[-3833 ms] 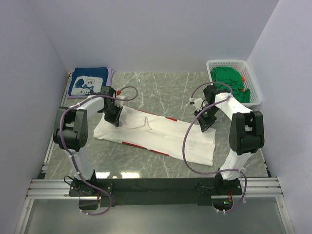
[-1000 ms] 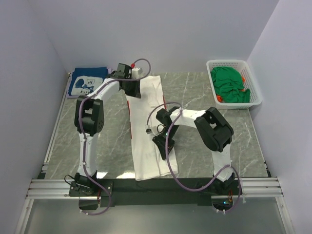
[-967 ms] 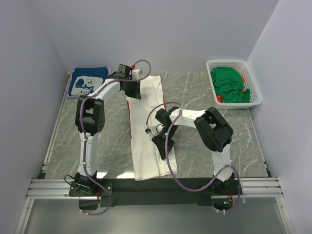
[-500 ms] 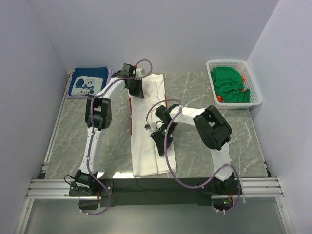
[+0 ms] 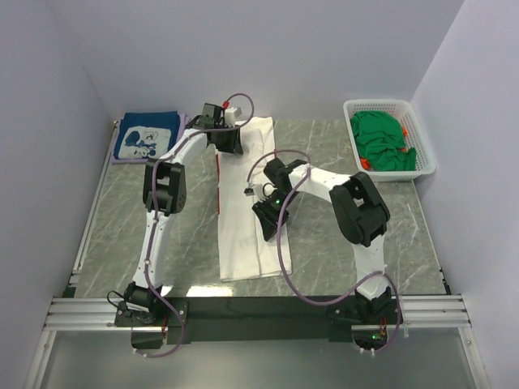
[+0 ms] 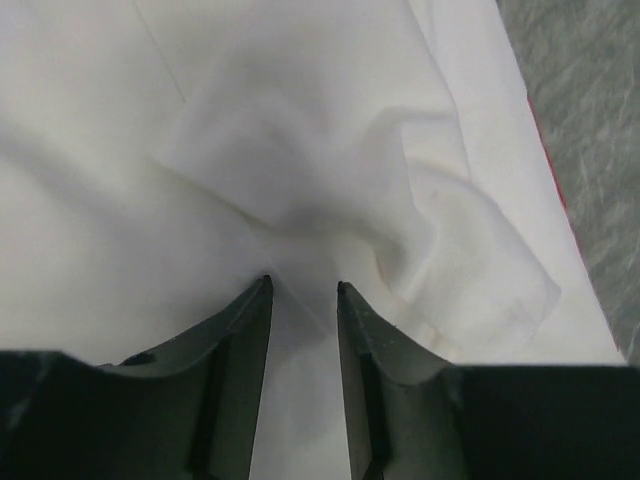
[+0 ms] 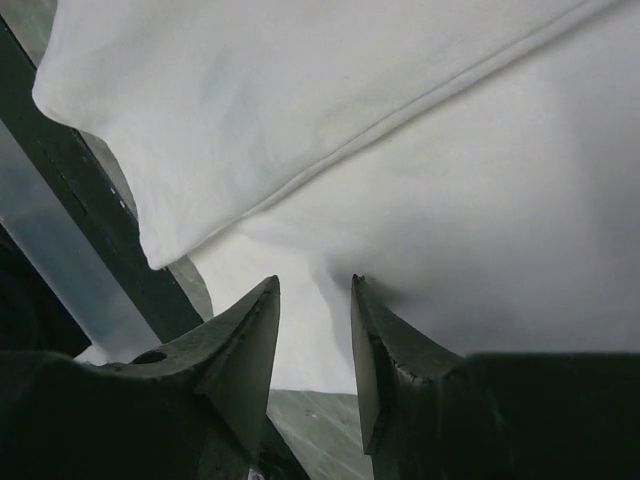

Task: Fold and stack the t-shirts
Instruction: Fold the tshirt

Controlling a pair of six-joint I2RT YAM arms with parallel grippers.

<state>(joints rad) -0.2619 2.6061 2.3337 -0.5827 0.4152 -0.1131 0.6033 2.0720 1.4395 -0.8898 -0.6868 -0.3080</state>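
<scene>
Two hands, both low over one white t-shirt (image 5: 239, 243) laid out as a long narrow strip on the tabletop (image 5: 195, 227).

Left hand (image 5: 227, 139) down at the far end of that strip. In its wrist view (image 6: 302, 287), narrowly parted, with nothing seen clamped. White cloth (image 6: 300, 130) directly below and ahead of the tips, gathered into one soft pucker just beyond them. One thin red stripe (image 6: 545, 150) along the cloth's edge, off to the right of this hand.

Right hand (image 5: 269, 220) about midway down the strip, near its right edge. In its wrist view (image 7: 314, 282), parted a little wider than the other and likewise gripping nothing visible. One folded edge of white cloth (image 7: 400, 200) running slantwise just ahead of the tips, with a corner of the shirt to the left and bare marble below.

Well to the left of the left hand, at the far left corner: one navy t-shirt (image 5: 146, 139), folded, white print facing up.

Well to the right of both hands, at the far right corner: one white lattice basket (image 5: 381, 104) holding green shirts (image 5: 381, 138) in a crumpled heap. Cannot tell how many.
</scene>
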